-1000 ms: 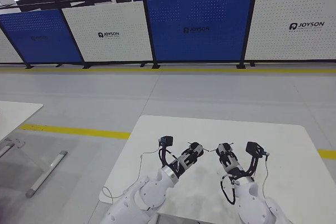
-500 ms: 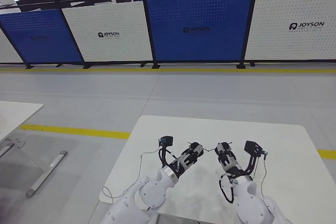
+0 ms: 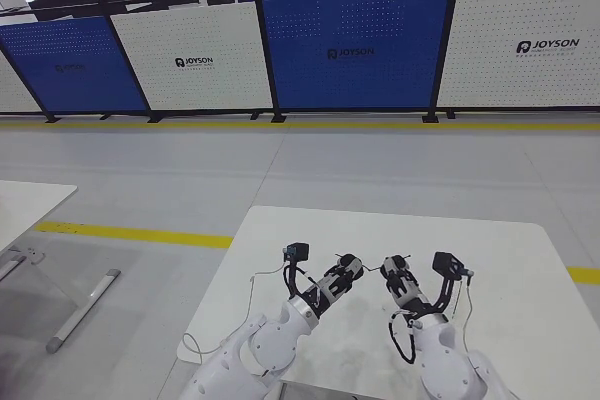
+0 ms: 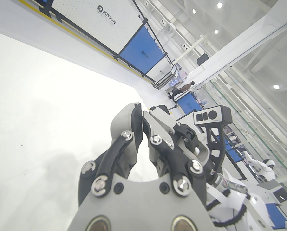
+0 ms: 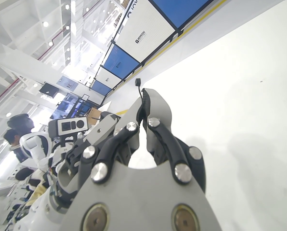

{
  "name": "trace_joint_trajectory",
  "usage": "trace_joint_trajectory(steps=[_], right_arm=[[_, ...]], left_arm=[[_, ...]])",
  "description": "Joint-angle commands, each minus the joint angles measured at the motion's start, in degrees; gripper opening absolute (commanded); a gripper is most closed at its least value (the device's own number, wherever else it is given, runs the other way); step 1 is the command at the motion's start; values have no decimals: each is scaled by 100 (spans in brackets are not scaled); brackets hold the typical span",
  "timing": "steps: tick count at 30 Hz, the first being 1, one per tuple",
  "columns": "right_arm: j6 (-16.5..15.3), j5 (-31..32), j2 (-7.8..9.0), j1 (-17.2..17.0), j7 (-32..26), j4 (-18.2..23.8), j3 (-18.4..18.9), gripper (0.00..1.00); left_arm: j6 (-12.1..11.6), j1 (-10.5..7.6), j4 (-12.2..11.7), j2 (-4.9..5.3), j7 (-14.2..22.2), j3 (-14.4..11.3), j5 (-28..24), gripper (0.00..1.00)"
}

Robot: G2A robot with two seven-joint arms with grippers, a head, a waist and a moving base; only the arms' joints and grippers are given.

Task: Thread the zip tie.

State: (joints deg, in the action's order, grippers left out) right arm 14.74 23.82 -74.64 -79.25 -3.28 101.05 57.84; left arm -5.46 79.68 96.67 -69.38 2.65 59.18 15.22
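A thin black zip tie [image 5: 137, 80] is pinched in my right gripper [image 5: 143, 94], which is shut on its strap. The tie's small square head sticks out just past the fingertips. My left gripper [image 4: 142, 115] is shut too, its pads pressed together, and a thin black strap runs between them. In the top view both grippers hover over the middle of the white table [image 3: 500, 250], left gripper [image 3: 352, 264] and right gripper [image 3: 388, 266] tip to tip with a narrow gap. The right gripper [image 4: 158, 110] shows just behind my left fingertips.
The table has bare surface all around the arms, with its far edge [image 3: 380, 210] ahead and floor beyond. A thin cable [image 3: 195, 345] hangs off the table's left edge. A second white table [image 3: 20, 200] stands far left.
My right gripper has shifted a little left with the zip tie, closing the gap to the left gripper. The left arm has kept still.
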Motion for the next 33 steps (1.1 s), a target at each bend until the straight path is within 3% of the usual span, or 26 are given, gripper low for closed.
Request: trace_joint_trajectory(steps=[1, 14, 19, 25, 33], right_arm=[[-48, 28, -14, 1, 60, -19, -10, 0], [-108, 122, -79, 23, 45, -92, 9, 0], [-151, 134, -88, 2, -17, -69, 84, 0], [-290, 127, -100, -22, -37, -16, 162, 0], [-329, 244, -121, -13, -80, -41, 195, 0]], left_arm=[[0, 0, 0, 0, 0, 0, 0, 0], [49, 2, -8, -11, -96, 13, -46, 0], [151, -15, -23, -64, -249, 7, -469, 0], [177, -14, -31, -100, -157, 31, -962, 0], [143, -18, -14, -118, -53, 60, -1159, 0]])
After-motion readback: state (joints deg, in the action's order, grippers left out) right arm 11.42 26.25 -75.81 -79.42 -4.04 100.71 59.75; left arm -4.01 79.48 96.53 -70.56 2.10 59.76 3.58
